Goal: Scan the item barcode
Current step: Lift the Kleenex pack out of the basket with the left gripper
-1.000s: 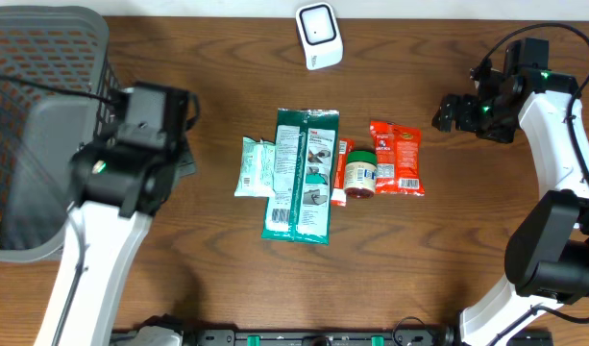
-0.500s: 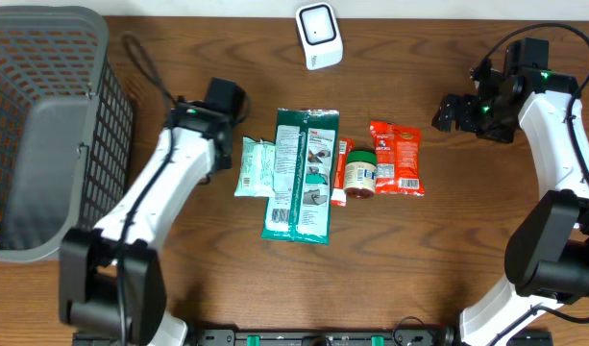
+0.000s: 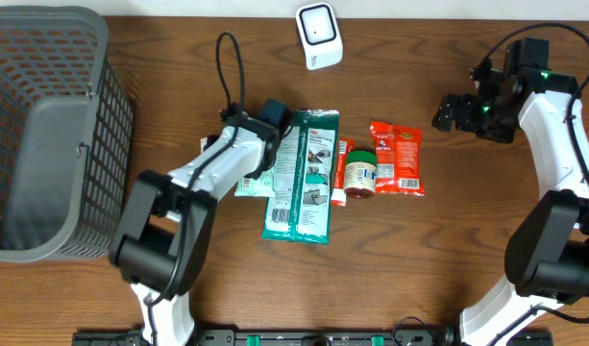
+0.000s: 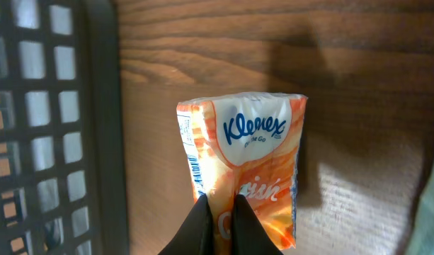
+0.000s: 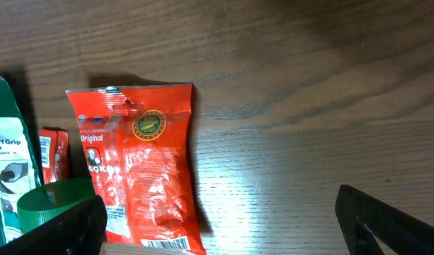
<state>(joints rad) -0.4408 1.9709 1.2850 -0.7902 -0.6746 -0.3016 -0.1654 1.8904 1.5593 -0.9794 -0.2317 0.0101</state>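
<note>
An orange and white Kleenex tissue pack [image 4: 241,170] fills the middle of the left wrist view, above the wooden table. My left gripper [image 4: 220,223] is shut on its lower end, and a barcode [image 4: 192,167] shows along its left edge. From overhead, the left gripper [image 3: 275,115] hangs at the top left corner of the long green packet [image 3: 302,178], and the tissue pack is hidden under it. The white scanner [image 3: 319,37] stands at the back centre. My right gripper [image 3: 448,113] stands open at the right, apart from the red snack bag [image 3: 398,159].
A grey mesh basket [image 3: 44,125] fills the left side. In the middle lie a pale green pack [image 3: 256,168], a thin red pack [image 3: 340,173] and a green-lidded jar [image 3: 360,171]. The right wrist view shows the snack bag [image 5: 142,163] and the jar lid [image 5: 50,198].
My left arm has swung from beside the basket rightward to the green packets in the middle. The right arm has not moved.
</note>
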